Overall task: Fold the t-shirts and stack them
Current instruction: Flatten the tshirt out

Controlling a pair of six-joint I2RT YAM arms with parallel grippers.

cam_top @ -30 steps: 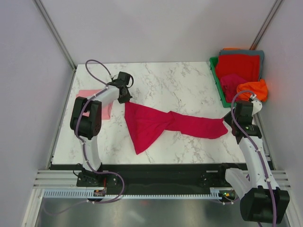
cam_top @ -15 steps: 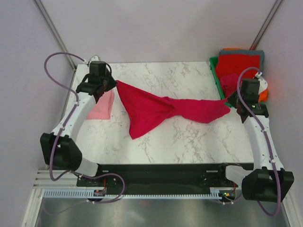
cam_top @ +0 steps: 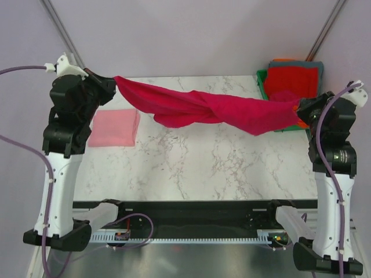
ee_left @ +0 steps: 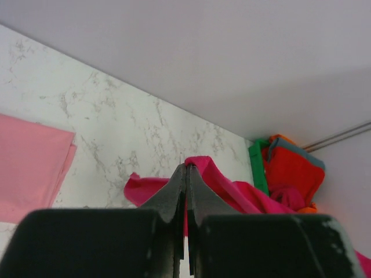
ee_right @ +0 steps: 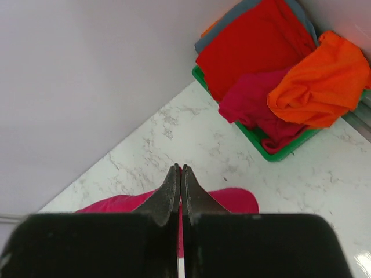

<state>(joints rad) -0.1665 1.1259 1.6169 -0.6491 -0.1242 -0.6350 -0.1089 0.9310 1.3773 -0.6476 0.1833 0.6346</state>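
A deep magenta-crimson t-shirt (cam_top: 208, 109) hangs twisted in the air between both arms, above the marble table. My left gripper (cam_top: 115, 81) is shut on its left end, high over the back left; the cloth shows beside its jaws in the left wrist view (ee_left: 226, 185). My right gripper (cam_top: 300, 105) is shut on its right end, near the bin; the cloth shows under its jaws in the right wrist view (ee_right: 232, 200). A light pink folded t-shirt (cam_top: 114, 127) lies flat on the table at the left, also in the left wrist view (ee_left: 29, 165).
A green plastic bin (cam_top: 265, 95) stands at the back right corner, holding red (cam_top: 291, 81), orange (ee_right: 316, 84), grey and magenta (ee_right: 255, 107) shirts. White walls close in the table (cam_top: 197, 162) on three sides.
Both arms have risen and spread apart, lifting the crimson t-shirt off the table until it hangs stretched between them. The pink folded shirt has not moved.
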